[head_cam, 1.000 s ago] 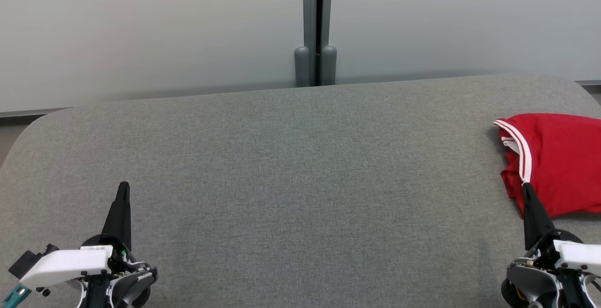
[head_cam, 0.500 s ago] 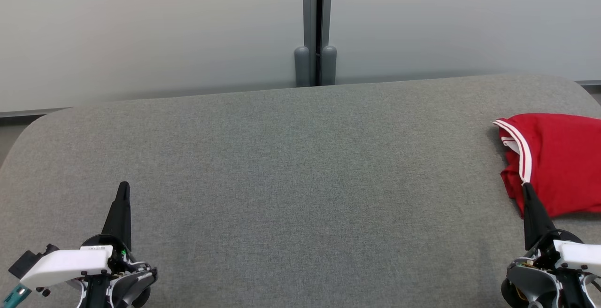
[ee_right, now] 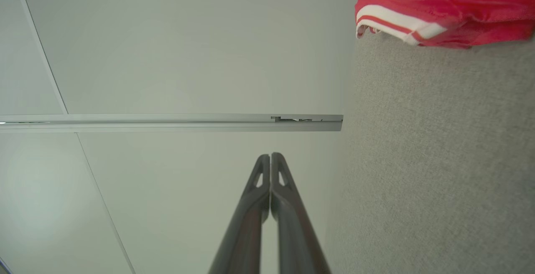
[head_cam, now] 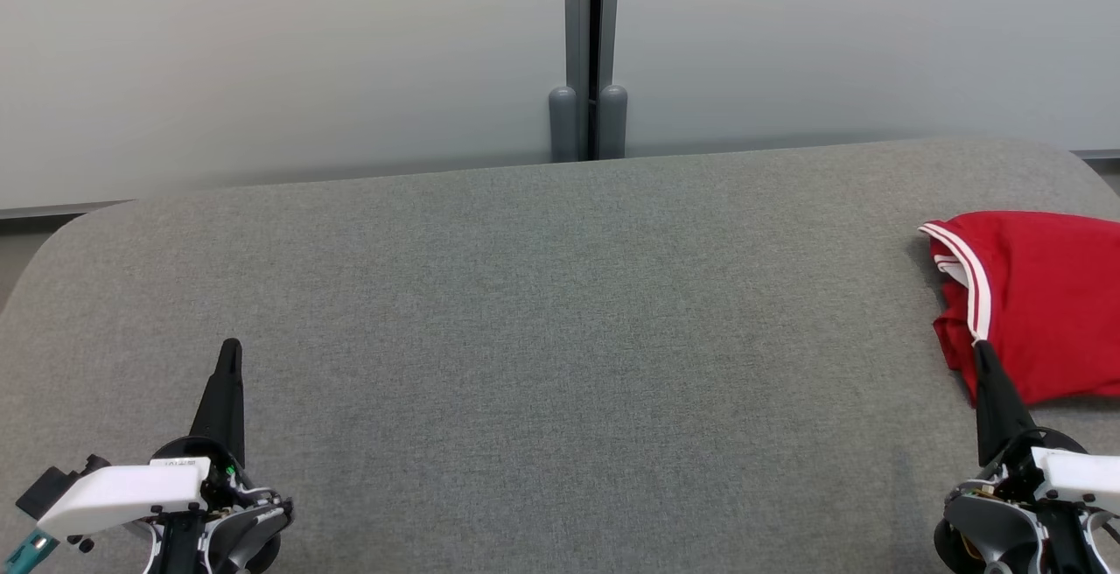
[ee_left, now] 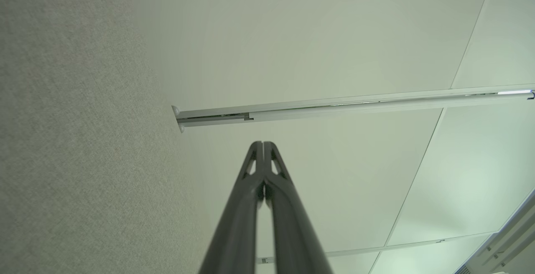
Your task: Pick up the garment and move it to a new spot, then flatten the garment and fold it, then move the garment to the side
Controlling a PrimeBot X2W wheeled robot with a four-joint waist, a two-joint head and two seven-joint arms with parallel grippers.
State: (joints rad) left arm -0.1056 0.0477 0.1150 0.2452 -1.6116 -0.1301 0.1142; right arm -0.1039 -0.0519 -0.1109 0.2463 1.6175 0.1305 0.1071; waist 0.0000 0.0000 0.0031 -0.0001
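Garment: a red garment (head_cam: 1037,294) with white striped trim lies bunched on the right end of the grey padded surface (head_cam: 560,311), about midway between its near and far edges. The head view's right border cuts it off.
Garment trim: the white bands run along its left side, facing the middle of the surface.
Left gripper: the left gripper (head_cam: 230,346) sits at the near left over bare grey fabric and points to the far side. Its two dark fingers are pressed together with nothing between them, and it is well apart from the garment.
Right gripper: the right gripper (head_cam: 981,348) sits at the near right, fingers closed tip to tip and empty. In the head view its tip overlaps the garment's near left corner. The right wrist view shows bare grey fabric between the fingers and the red cloth.
Backdrop: pale wall panels (head_cam: 262,58) stand beyond the far edge, split by a dark vertical post (head_cam: 591,31) with two rounded grey caps (head_cam: 588,123) at its foot.
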